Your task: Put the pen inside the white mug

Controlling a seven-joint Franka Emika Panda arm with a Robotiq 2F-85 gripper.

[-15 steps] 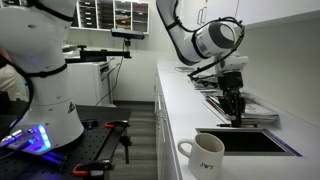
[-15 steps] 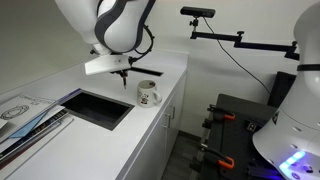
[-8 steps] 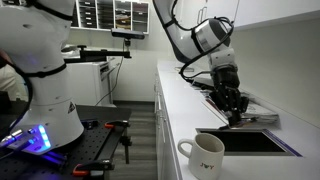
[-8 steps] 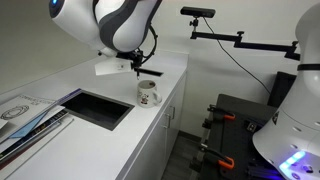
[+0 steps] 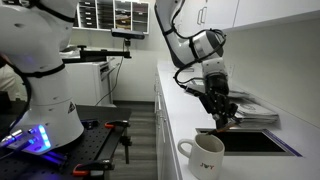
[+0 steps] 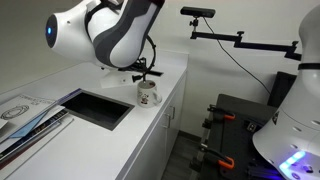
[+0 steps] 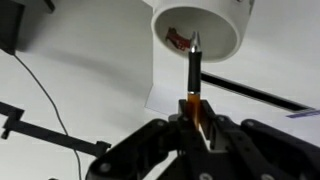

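The pen (image 7: 194,72) is held at a slant, tip down, in the pincer (image 7: 196,118), gripped by its upper part, with its dark lower part standing free below the fingertips. In the wrist view its free tip is seen against the open mouth of the white mug (image 7: 232,30), though how high above the rim it sits cannot be judged from that view alone. In one exterior view the pen itself can be made out below the pincer.

The mug (image 6: 148,94) stands upright on the white counter (image 6: 165,75), near its front edge and beside the sink recess (image 6: 95,108). In an exterior view the pincer (image 6: 139,72) is seen in the air just beside and above the mug. In an exterior view from the opposite end, the pincer (image 5: 226,115) is seen raised above the counter and the mug (image 5: 203,155) apart from it, so the pen is judged not yet to be inside.

The step in hand is taken to be the carrying of the pen to the mug. For the next move, the tip would have to be centred over the opening, then lowered past the rim before any release. A release made off-centre could let the pen glance off the rim and roll onto the counter or into the sink.

The pincer is closed almost fully, its jaws parted only by the width of the pen, and nothing else is touched by it.
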